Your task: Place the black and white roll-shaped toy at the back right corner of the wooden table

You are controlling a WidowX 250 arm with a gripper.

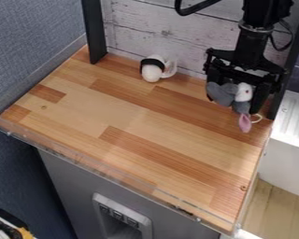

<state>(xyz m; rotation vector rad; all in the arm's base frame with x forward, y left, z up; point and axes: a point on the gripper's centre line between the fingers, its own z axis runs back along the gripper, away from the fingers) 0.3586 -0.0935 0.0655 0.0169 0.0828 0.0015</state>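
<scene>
1. Gripper (pixel 235 105): clamped on the soft toy (pixel 222 94), over the table's far right corner.
2. Toy: grey, white and pink plush, floppy. Judgement: firm, even squeeze advisable; slow swings, since the dangling pink part could snag.
3. Table (pixel 124 121): smooth, striped wood.
4. Rounded white toy (pixel 152 73), black band: near the whitewashed plank wall (pixel 158 30).

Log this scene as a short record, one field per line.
gripper: black, by the tabletop's far right corner in the picture
held: grey-and-white soft toy, between the fingers
toy detail: pink part hanging lowest
other object: small white item with black band, near the back panel
surface: wooden tabletop
</scene>
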